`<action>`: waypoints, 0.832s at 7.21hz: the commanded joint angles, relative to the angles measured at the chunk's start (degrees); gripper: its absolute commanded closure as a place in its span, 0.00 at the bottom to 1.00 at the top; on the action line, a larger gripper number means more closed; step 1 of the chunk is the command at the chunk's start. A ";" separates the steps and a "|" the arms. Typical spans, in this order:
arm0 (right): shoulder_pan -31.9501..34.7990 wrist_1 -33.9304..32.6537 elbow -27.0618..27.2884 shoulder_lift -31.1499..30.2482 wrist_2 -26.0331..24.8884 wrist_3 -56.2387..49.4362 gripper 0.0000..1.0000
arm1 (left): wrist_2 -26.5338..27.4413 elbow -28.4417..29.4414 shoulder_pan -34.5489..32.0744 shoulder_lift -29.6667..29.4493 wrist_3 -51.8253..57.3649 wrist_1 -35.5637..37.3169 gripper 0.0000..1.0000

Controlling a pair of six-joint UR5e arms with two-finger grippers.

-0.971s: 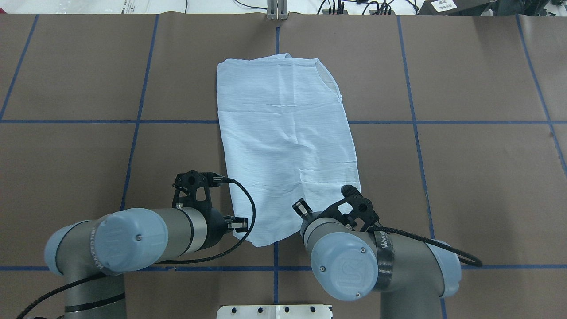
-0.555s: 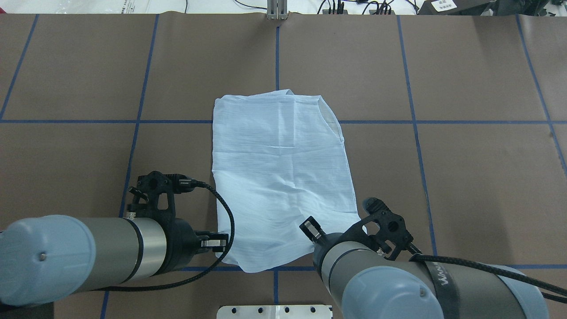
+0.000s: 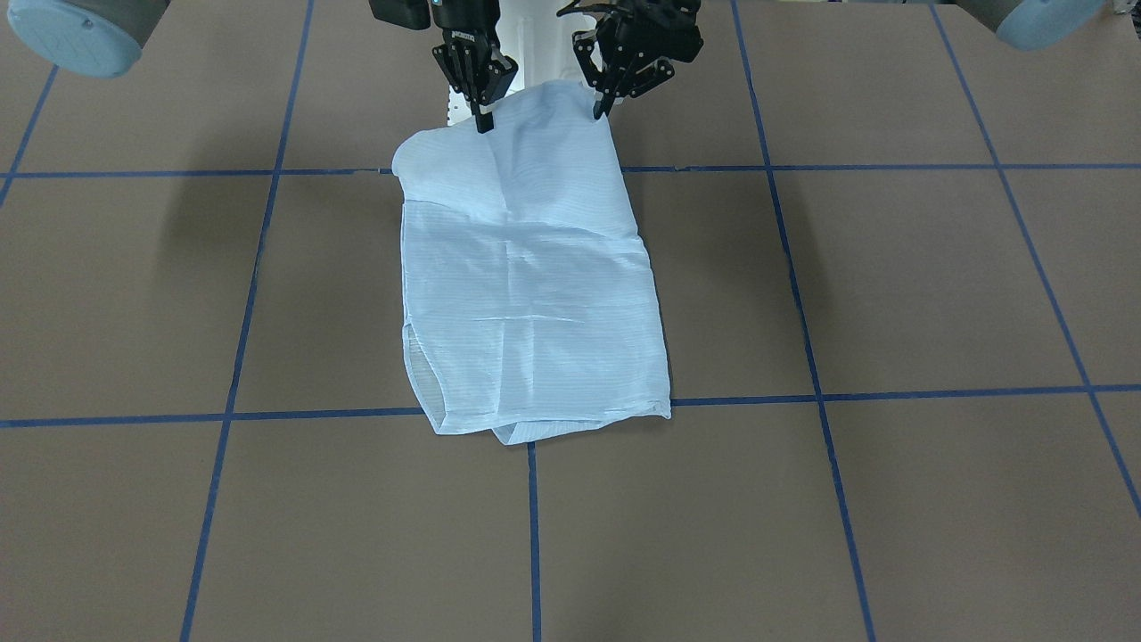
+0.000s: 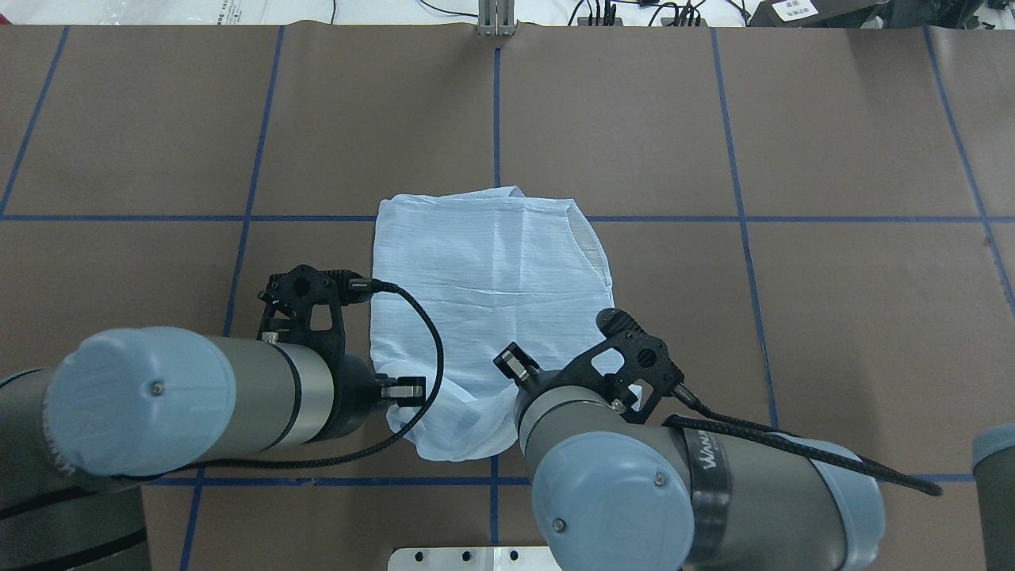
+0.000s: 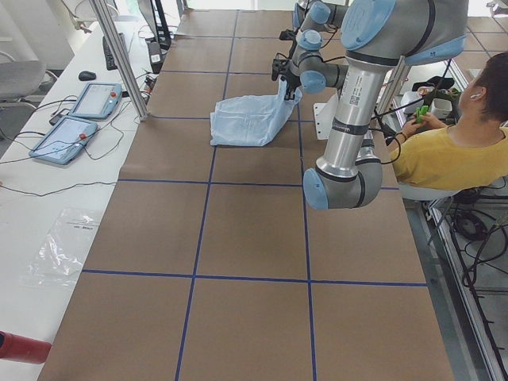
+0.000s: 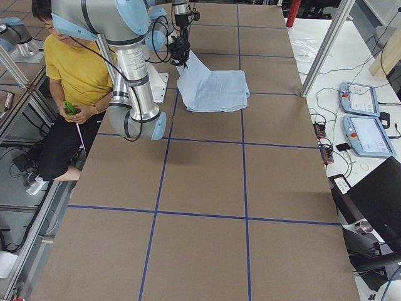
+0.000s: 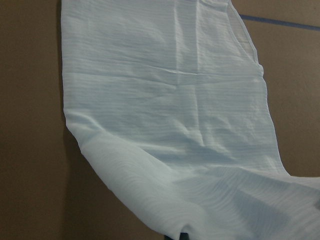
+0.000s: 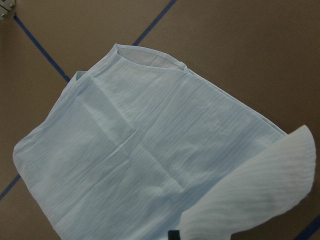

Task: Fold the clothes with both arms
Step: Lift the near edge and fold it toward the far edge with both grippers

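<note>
The pale blue shirt lies folded into a long rectangle on the brown table, also in the front-facing view. Its edge nearest the robot is lifted off the table and bunched. My left gripper is shut on one corner of that edge. My right gripper is shut partway along it, with the other corner hanging free. In the overhead view both pairs of fingers are hidden under the wrists. The wrist views show the shirt running up from the table to the fingers. The collar and buttons are hidden.
The white pedestal base plate sits at the table's near edge between the arms. A seated operator in a yellow shirt is behind the robot. Two teach pendants lie on the white bench beyond the table's far side. A metal post stands at the far edge.
Both arms pulled the shirt across the table toward the robot; its far edge slid to the first blue cross line. The near edge now hangs lifted and bunched between the grippers.
</note>
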 commanded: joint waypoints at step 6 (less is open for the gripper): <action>12.75 21.80 -29.79 7.31 -0.22 -10.04 1.00 | 3.02 35.20 -14.66 -8.37 7.97 -22.08 1.00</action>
